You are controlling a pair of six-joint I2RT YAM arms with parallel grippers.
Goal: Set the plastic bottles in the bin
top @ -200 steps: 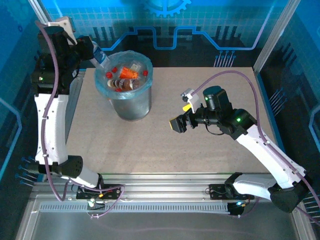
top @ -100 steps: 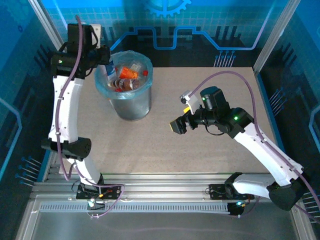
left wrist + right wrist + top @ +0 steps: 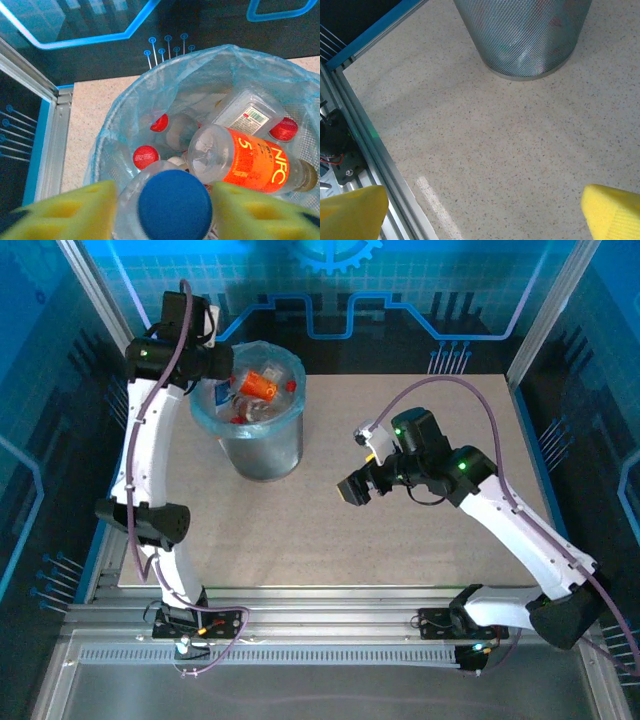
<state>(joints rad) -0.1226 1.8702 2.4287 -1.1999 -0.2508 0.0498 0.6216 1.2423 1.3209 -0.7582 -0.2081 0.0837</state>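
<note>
The table point(image 3: 420, 440) is a pale, speckled, matte slab across the middle of the overhead view. The bin point(image 3: 265, 455) stands at its upper left. It is a round tub with a fine grey mesh wall, lined with a thin, crinkled, translucent light-blue bag point(image 3: 125, 115) that puffs out over the rim.

The left pincer point(image 3: 218, 364) hangs over the bin's left edge. In its wrist view its yellow foam pads point(image 3: 65, 212) flank a blue-capped bottle point(image 3: 174, 204) at the bottom centre of the frame. Whether they press on it or merely stand beside it cannot be told. The right pincer point(image 3: 355, 488) hovers right of centre above bare table, spread wide with nothing between its fingers.

The other plastic bottles lie heaped inside the bag. One is an orange-labelled bottle point(image 3: 250, 160) lying on its side, and several small red caps point(image 3: 146, 156) show around it.

The main risk appears to be the height of that heap. The bottles are smooth, hard, clear cylinders, so one dropped on top may skid off its neighbours, roll over the soft bag lip, and fall outside. The drop point is close to the left rim, which adds to this risk. A foam pad could also snag the loose bag film and drag it.
</note>
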